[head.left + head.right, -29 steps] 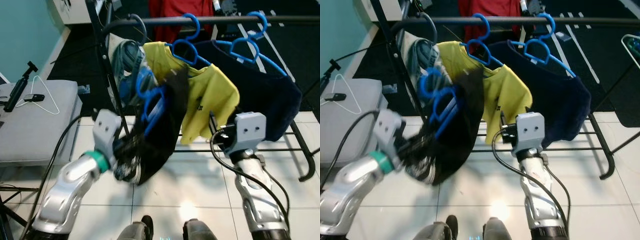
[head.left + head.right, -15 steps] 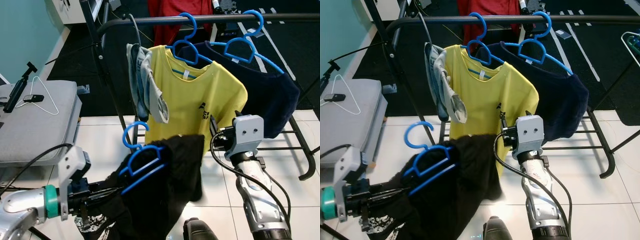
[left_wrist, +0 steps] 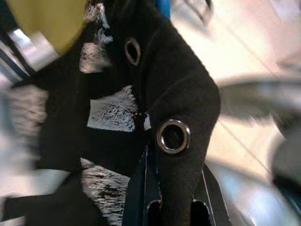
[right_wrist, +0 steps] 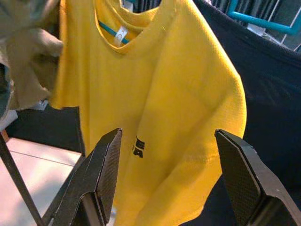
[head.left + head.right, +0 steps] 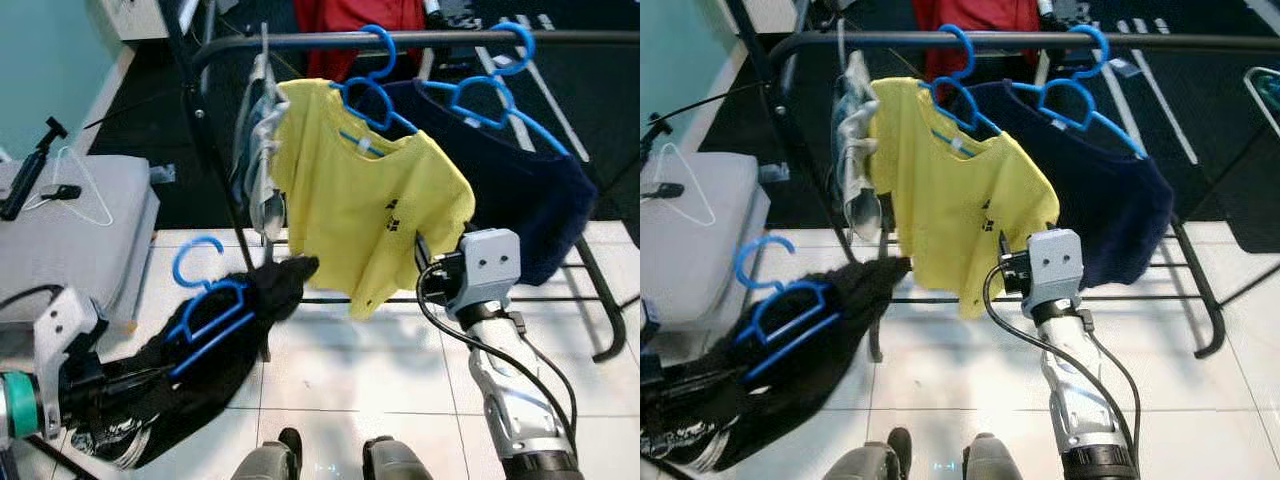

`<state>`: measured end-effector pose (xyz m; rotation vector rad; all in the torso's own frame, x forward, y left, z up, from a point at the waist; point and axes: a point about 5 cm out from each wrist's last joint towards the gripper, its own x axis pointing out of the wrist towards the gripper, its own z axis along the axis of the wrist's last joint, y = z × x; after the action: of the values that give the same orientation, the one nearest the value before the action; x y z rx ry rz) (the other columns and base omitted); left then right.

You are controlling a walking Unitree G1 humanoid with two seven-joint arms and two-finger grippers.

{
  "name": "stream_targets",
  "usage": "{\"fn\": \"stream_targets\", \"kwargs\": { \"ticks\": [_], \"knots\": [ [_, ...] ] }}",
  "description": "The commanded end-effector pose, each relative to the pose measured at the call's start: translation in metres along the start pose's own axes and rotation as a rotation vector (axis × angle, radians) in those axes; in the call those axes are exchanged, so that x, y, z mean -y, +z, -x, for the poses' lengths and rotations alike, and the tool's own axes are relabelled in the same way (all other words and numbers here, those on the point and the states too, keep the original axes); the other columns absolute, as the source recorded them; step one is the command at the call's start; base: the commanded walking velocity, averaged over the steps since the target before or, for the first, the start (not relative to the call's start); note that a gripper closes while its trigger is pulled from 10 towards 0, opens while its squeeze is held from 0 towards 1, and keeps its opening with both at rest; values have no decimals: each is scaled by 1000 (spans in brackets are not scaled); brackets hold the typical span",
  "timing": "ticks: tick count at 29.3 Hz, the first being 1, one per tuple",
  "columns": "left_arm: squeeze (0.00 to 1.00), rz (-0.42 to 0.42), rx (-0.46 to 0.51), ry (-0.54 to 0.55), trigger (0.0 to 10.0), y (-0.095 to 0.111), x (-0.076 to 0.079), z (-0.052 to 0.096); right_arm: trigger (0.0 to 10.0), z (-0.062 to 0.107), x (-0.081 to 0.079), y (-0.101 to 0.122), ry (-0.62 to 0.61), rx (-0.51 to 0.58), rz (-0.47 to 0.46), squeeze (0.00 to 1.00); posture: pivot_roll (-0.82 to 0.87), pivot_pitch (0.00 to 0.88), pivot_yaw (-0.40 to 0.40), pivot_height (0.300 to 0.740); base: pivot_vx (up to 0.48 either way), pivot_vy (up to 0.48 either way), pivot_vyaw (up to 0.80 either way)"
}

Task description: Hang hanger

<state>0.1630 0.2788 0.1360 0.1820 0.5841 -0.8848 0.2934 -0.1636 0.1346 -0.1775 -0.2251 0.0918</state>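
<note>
left tool holding black garment.

rail crowded with yellow shirt

You see three blue hangers, one white hanger, one yellow shirt, one navy garment, one black garment.
</note>
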Motion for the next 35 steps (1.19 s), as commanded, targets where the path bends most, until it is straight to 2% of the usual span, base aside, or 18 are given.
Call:
{"fn": "stream_targets", "kwargs": {
  "ticks": [1, 3, 4, 6, 8, 9, 10, 11, 12, 13, 17, 19, 20, 21, 24, 28, 32, 35],
  "knots": [
    [0, -8, -47, 15, 10000, -11, -6, 4, 10000, 3, -1, -6, 2, -19, 0, 0, -72, 92, 83, 740, 0, 0, 0],
    [0, -8, -47, 15, 10000, -11, -6, 4, 10000, 3, -1, -6, 2, -19, 0, 0, -72, 92, 83, 740, 0, 0, 0],
    [0, -5, -35, 146, 10000, -11, -25, 6, 10000, 3, -1, -6, 3, -19, 0, 0, -72, 89, 83, 740, 0, 0, 0],
    [0, -5, -35, 146, 10000, -11, -25, 6, 10000, 3, -1, -6, 3, -19, 0, 0, -72, 89, 83, 740, 0, 0, 0],
    [0, 11, 95, 358, 10000, 8, -49, -1, 10000, 3, -1, -7, 4, -18, 1, 0, -78, 86, 83, 740, 0, 0, 0],
    [0, 11, 95, 358, 10000, 8, -49, -1, 10000, 3, -1, -7, 4, -18, 1, 0, -78, 86, 83, 740, 0, 0, 0],
    [0, 35, 166, 403, 10000, 18, -54, -6, 10000, 3, -1, -6, 4, -16, 1, 0, -79, 86, 84, 740, 0, 0, 0],
    [0, 35, 166, 403, 10000, 18, -54, -6, 10000, 3, -1, -6, 4, -16, 1, 0, -79, 86, 84, 740, 0, 0, 0],
    [0, 62, 244, 388, 10000, 31, -51, -13, 10000, 2, -2, -6, 6, -14, 1, 0, -80, 85, 85, 740, 0, 0, 0],
    [0, 62, 244, 388, 10000, 31, -51, -13, 10000, 2, -2, -6, 6, -14, 1, 0, -80, 85, 85, 740, 0, 0, 0],
    [0, 61, 430, 182, 10000, 71, -15, -32, 10000, 3, -4, -7, 11, -13, 0, 0, -78, 88, 87, 740, 0, 0, 0],
    [0, 61, 430, 182, 10000, 71, -15, -32, 10000, 3, -4, -7, 11, -13, 0, 0, -78, 88, 87, 740, 0, 0, 0],
    [0, 67, 475, 192, 10000, 80, -13, -37, 10000, 3, -4, -7, 13, -11, -1, 0, -79, 87, 91, 740, 0, 0, 0],
    [0, 67, 475, 192, 10000, 80, -13, -37, 10000, 3, -4, -7, 13, -11, -1, 0, -79, 87, 91, 740, 0, 0, 0],
    [0, 93, 563, 280, 10000, 101, -14, -53, 10000, 4, -8, -1, 45, 12, -1, 0, -92, 89, 99, 740, 0, 0, 0],
    [0, 136, 628, 360, 10000, 117, -13, -63, 10000, 8, -13, 10, 108, 49, 7, 0, -100, 91, 101, 740, 0, 0, 0],
    [0, 152, 646, 378, 10000, 123, -12, -61, 10000, 13, -15, 17, 149, 67, 6, 0, -97, 94, 100, 740, 0, 0, 0],
    [0, 152, 644, 395, 10000, 124, -14, -53, 10000, 20, -19, 24, 198, 80, -1, 0, -90, 97, 99, 740, 0, 0, 0]
  ]
}}
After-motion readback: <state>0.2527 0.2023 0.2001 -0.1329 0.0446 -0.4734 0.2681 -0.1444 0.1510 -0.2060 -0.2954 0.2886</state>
